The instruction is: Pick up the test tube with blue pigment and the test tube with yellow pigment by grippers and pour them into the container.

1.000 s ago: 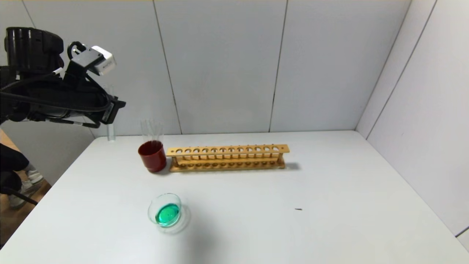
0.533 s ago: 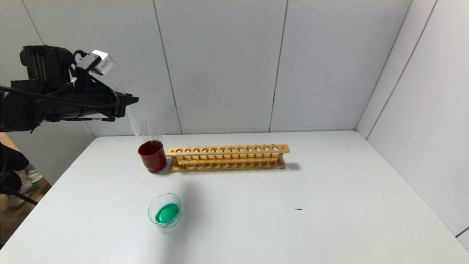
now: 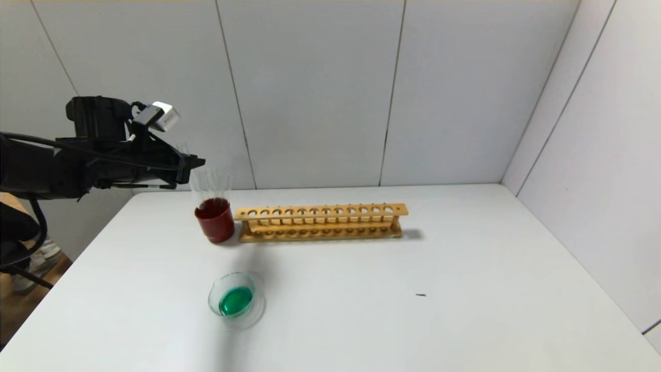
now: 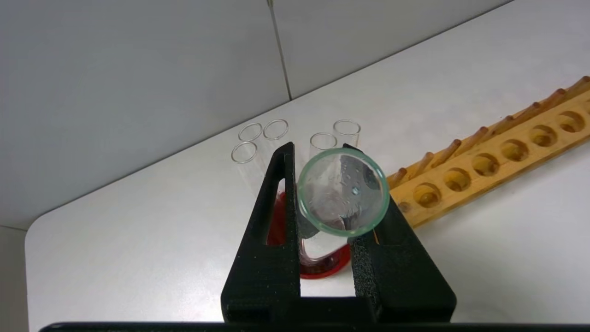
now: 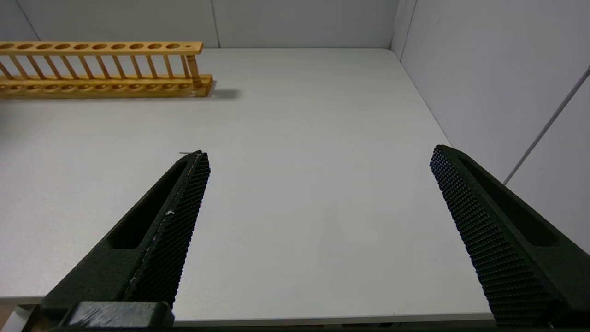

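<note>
1. Grey wall panels back a white table (image 3: pixel 392 289) in the head view. Taking the red cup (image 3: pixel 215 220) as landmark: the wooden rack (image 3: pixel 320 222) lies touching or just beside it, away from the left arm, with every hole bare. The container (image 3: pixel 235 300) sits in front of the cup, nearer the robot, holding green liquid, so both pigments look already poured and mixed. The left gripper (image 3: pixel 188 166) hangs just above the cup, beside the clear tubes (image 3: pixel 213 182) standing in it. The right arm is not seen.

2. From the left wrist, the jaws are clamped on an empty test tube (image 4: pixel 342 191), its mouth toward the camera and its base aimed into the cup. My judgement: it is being lowered among the spent tubes. Which pigment it carried cannot be told.

3. From the right wrist, the right gripper (image 5: pixel 318 207) is parked over bare table, well away from the cup beyond the rack's far end, jaws wide apart and empty.
</note>
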